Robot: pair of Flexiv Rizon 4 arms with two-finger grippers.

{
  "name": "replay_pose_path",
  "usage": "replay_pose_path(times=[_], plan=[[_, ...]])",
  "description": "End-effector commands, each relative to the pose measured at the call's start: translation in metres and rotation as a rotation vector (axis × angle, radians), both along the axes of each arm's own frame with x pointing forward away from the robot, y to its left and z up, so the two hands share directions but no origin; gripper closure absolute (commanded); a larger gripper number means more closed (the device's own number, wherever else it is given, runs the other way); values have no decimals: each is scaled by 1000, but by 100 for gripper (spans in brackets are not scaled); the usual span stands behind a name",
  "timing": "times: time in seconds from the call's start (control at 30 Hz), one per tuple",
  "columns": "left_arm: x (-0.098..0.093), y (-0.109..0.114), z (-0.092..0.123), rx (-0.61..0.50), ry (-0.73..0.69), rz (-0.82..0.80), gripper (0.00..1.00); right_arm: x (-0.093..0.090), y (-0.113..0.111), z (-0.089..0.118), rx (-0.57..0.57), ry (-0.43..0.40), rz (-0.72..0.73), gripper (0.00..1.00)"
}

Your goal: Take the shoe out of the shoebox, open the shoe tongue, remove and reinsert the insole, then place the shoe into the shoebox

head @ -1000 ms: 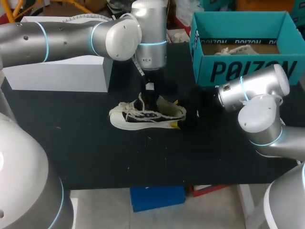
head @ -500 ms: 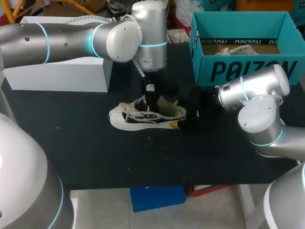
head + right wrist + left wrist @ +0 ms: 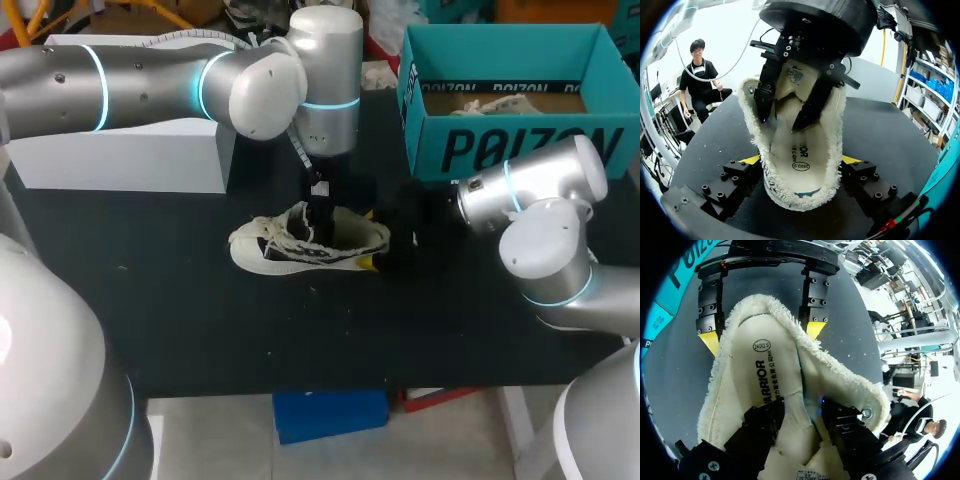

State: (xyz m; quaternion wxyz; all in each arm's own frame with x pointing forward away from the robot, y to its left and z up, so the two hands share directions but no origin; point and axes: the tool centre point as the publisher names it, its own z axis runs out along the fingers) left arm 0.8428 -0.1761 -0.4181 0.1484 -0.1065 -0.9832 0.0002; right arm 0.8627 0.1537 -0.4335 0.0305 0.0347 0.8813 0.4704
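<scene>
Black table (image 3: 180,320): left gripper (image 3: 802,409) at frame centre, down in shoe (image 3: 290,245) opening, can't tell open or closed. Just right, right gripper (image 3: 801,160) clamps shoe heel. Teal shoebox (image 3: 520,150) upper right, apart from shoe.

head: high, behind, looks down | wrists: close, opposed | shared: shoe (image 3: 262,248)

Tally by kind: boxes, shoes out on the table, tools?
Boxes: 2 (teal shoebox, white box)
Shoes out on the table: 1 (shoe)
Tools: 2 (left tool, right tool)
Total: 5
</scene>
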Motion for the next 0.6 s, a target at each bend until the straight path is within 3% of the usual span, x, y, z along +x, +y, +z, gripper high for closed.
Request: replay_pose_path(times=[0.03, 0.6], plan=[[-12, 1, -11, 25, -134, 6, 53, 1, 0, -1, -2, 1, -2, 100], [24, 15, -34, 44, -561, 20, 53, 1, 0, -1, -2, 1, -2, 100]])
